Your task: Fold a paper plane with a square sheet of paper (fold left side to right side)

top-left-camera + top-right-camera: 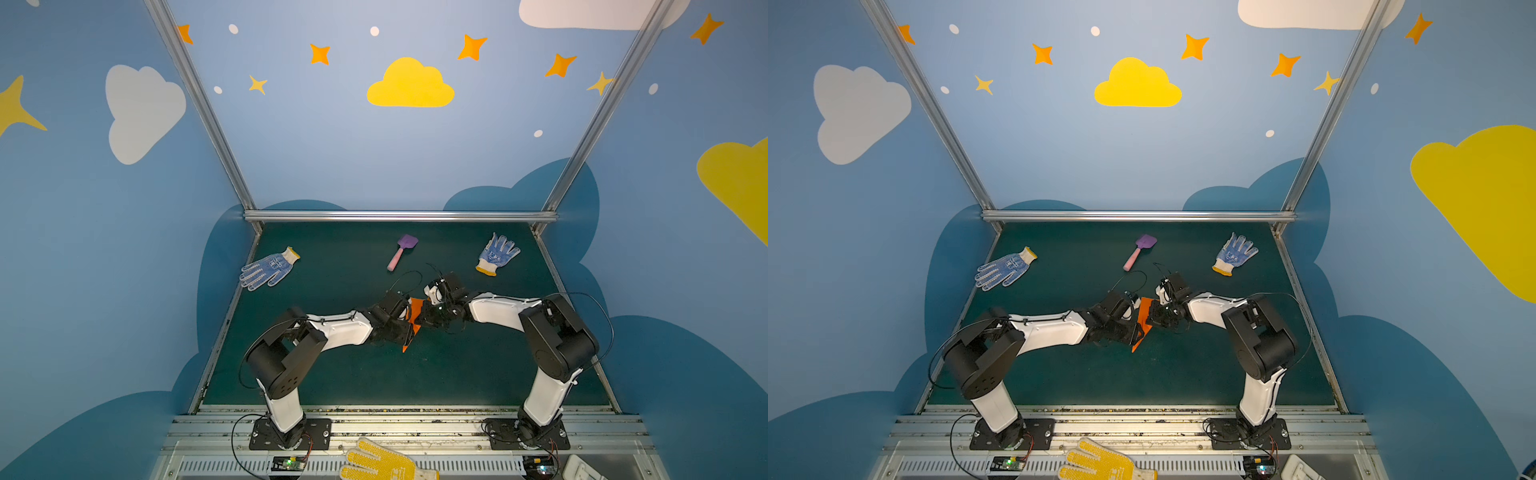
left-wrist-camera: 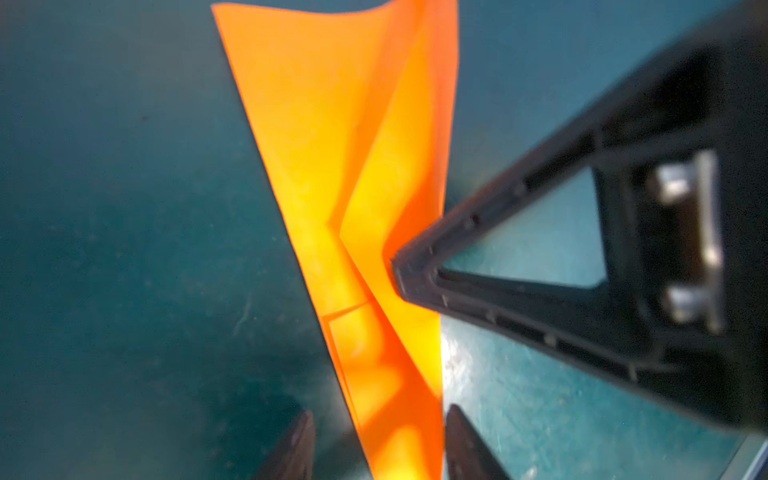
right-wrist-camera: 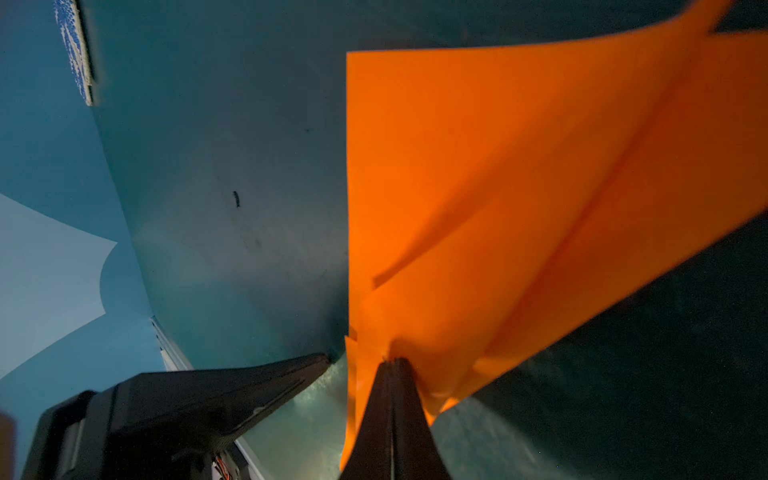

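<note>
The orange sheet of paper (image 1: 415, 318) (image 1: 1144, 318) is creased into a slim pointed paper plane shape and lies on the mat at mid-table. It has layered flaps in the left wrist view (image 2: 353, 166) and a broad wing in the right wrist view (image 3: 498, 187). My right gripper (image 3: 395, 365) (image 1: 424, 318) is shut on a folded edge of it. My left gripper (image 2: 380, 440) (image 1: 404, 323) straddles its narrow end. The jaws stand apart: one fingertip (image 2: 459, 432) touches the paper and the other (image 2: 301, 436) is clear of it.
Two blue-dotted gloves lie at the back left (image 1: 268, 270) and back right (image 1: 496, 254) of the green mat (image 1: 457, 374). A purple-headed pink spatula (image 1: 400, 251) lies between them. A yellow dotted glove (image 1: 382, 461) rests on the front rail.
</note>
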Controlling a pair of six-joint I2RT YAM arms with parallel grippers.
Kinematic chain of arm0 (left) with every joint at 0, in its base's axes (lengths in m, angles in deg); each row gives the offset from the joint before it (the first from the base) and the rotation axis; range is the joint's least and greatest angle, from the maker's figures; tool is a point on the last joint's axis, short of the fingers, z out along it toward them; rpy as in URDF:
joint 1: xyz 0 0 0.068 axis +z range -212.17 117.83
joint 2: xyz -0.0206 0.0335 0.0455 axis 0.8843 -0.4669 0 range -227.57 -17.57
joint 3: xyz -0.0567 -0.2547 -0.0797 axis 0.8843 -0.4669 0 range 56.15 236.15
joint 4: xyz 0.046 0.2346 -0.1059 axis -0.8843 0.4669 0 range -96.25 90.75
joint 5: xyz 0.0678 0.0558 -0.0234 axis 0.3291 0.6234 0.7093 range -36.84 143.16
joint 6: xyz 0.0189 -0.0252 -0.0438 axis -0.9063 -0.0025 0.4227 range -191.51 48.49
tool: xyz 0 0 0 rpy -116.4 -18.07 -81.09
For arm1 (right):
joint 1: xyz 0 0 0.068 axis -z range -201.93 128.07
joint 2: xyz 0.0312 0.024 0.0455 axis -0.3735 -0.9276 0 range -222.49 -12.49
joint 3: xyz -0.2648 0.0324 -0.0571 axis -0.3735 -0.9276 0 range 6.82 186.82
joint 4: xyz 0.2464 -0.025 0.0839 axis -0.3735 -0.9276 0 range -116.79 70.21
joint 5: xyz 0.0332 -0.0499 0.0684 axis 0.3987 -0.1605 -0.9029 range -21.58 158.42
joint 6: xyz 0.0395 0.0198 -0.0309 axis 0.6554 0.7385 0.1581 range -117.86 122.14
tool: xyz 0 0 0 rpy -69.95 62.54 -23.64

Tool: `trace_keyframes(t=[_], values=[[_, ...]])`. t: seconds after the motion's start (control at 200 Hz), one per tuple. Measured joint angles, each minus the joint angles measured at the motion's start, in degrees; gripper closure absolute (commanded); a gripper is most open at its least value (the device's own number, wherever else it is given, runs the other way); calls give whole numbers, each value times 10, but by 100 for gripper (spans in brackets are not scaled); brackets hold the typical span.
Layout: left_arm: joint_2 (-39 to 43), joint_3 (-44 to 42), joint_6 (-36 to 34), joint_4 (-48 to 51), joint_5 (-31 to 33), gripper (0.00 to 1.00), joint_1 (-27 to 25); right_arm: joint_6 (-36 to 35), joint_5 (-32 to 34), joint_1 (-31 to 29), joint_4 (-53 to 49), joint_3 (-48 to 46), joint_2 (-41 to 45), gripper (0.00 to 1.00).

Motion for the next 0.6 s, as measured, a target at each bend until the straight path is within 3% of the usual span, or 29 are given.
trace_keyframes(t=[0.205, 0.601], values=[[-4, 1, 0, -4, 2, 57, 0, 0, -3, 0, 0, 0, 0, 100], [-19, 7, -3, -20, 6, 73, 2, 0, -12, 0, -1, 1, 0, 97]])
